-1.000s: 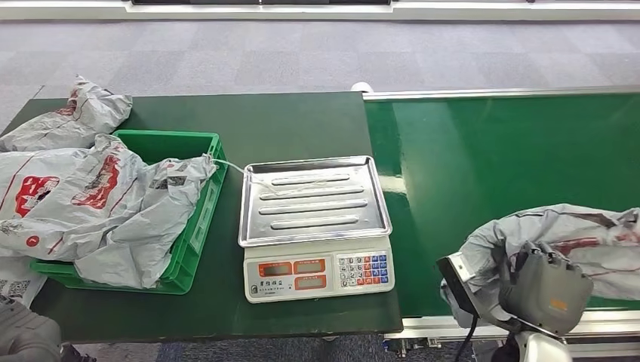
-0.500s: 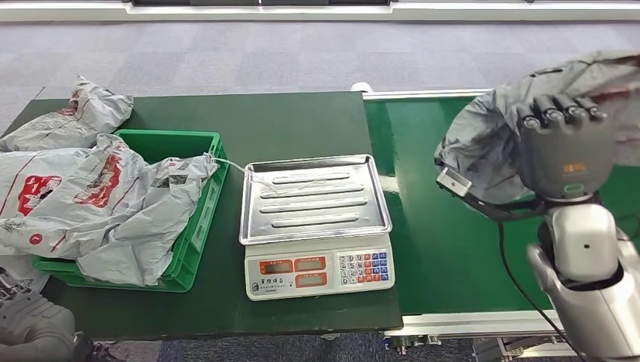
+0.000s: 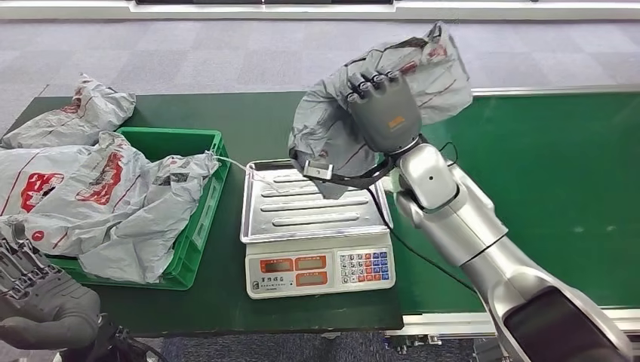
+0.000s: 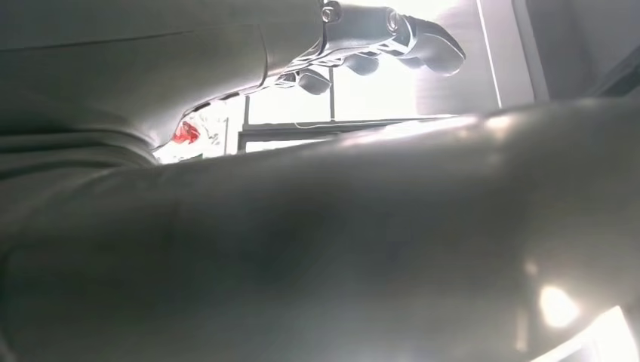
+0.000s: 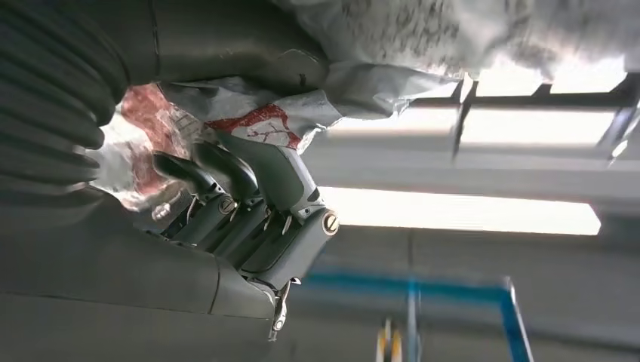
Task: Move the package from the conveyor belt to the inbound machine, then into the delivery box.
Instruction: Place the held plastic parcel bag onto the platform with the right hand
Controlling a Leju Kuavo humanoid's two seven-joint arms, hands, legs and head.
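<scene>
My right hand (image 3: pixel 381 113) grips a crumpled grey package (image 3: pixel 423 72) with red print and holds it in the air over the back right corner of the scale's steel tray (image 3: pixel 313 200). The right wrist view shows the fingers (image 5: pixel 249 204) wrapped into the grey package (image 5: pixel 423 38). The scale (image 3: pixel 321 271), the inbound machine, stands on the dark green table with nothing on its tray. The green delivery box (image 3: pixel 192 226) lies left of it, piled with grey packages (image 3: pixel 113 196). Low at the near left my left hand (image 3: pixel 38 302) holds nothing; its fingers (image 4: pixel 377 38) are apart.
The green conveyor belt (image 3: pixel 543 173) runs along the right, bare where the package lay. More grey packages (image 3: pixel 75 113) lie on the table behind and left of the box. A white cord (image 3: pixel 234 166) runs from the box to the scale.
My right arm has swung the package up off the belt and leftward, from the near right to above the scale's tray. My left hand has risen into the near left corner.
</scene>
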